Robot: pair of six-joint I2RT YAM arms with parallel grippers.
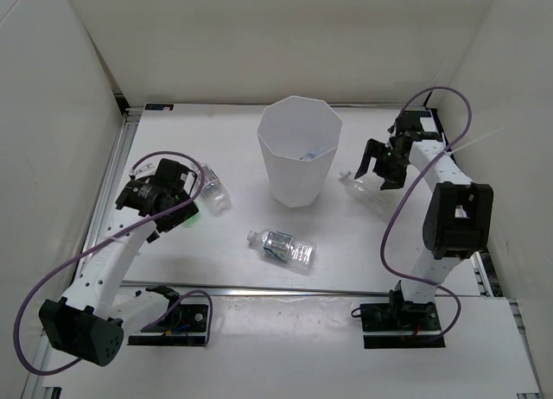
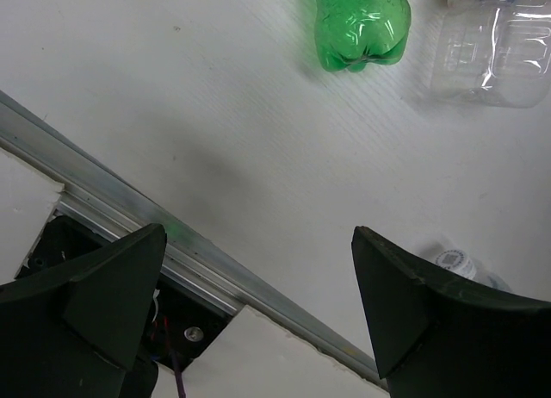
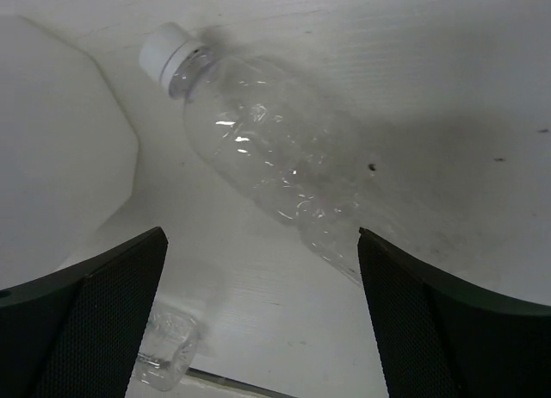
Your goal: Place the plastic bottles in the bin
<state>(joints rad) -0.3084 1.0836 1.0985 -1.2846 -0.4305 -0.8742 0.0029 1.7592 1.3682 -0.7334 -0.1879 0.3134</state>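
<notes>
Top view: left arm elbow (image 1: 78,330) is nearest, bottom-left. Bin (image 1: 298,179) stands upright mid-table, with a blue-labelled item (image 1: 311,155) inside, probably a bottle, too small to confirm. Middle bottle (image 1: 285,246) lies flat in front of the bin, cap left, long axis roughly left-right.

Left wrist: left gripper (image 2: 258,243) has jaws wide apart, empty, over the table (image 2: 172,88). Green bottle (image 2: 362,23) lies ahead, base toward the fingers, axis running away.

Right wrist: right gripper (image 3: 260,243) has jaws spread, empty, and looks lined up over the clear bottle (image 3: 258,148) for a pick. Its cap points up-left toward the bin, axis diagonal.
</notes>
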